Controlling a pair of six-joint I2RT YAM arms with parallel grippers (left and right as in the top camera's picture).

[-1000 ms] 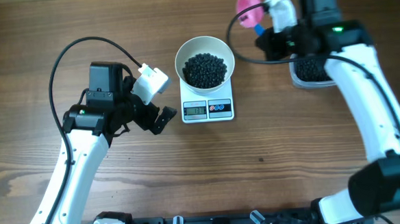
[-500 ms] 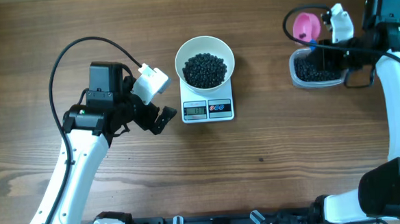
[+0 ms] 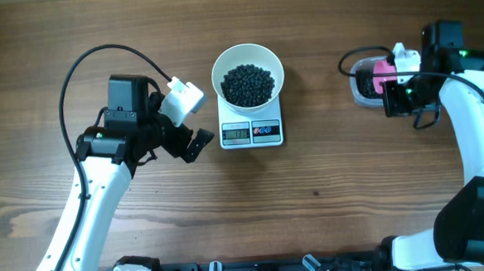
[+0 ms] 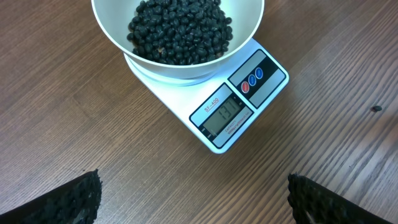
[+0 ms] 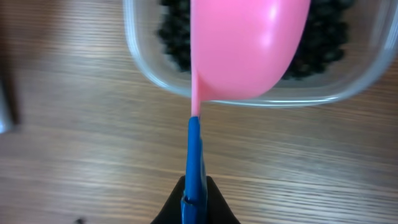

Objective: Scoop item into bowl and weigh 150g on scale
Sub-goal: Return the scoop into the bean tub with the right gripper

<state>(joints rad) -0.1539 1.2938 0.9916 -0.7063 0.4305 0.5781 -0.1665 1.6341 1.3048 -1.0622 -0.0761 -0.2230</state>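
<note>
My right claw (image 5: 194,202) is pinching shut on the blue handle of the pink scoop (image 5: 249,43), which is hanging over the clear tub (image 5: 146,68) of black beans (image 5: 174,31). My left claw (image 3: 190,122) is waiting wide open, holding nothing, beside the scale (image 3: 251,132). The white bowl (image 3: 246,46) is sitting on that scale, already heaped with beans. The display seems to be reading a little short of the target, though the digits are blurring for me. With so little missing, I am risking a full scoop that overshoots. The thin handle is also threatening to twist in my grip, scattering beans over the worktop (image 3: 329,214).
</note>
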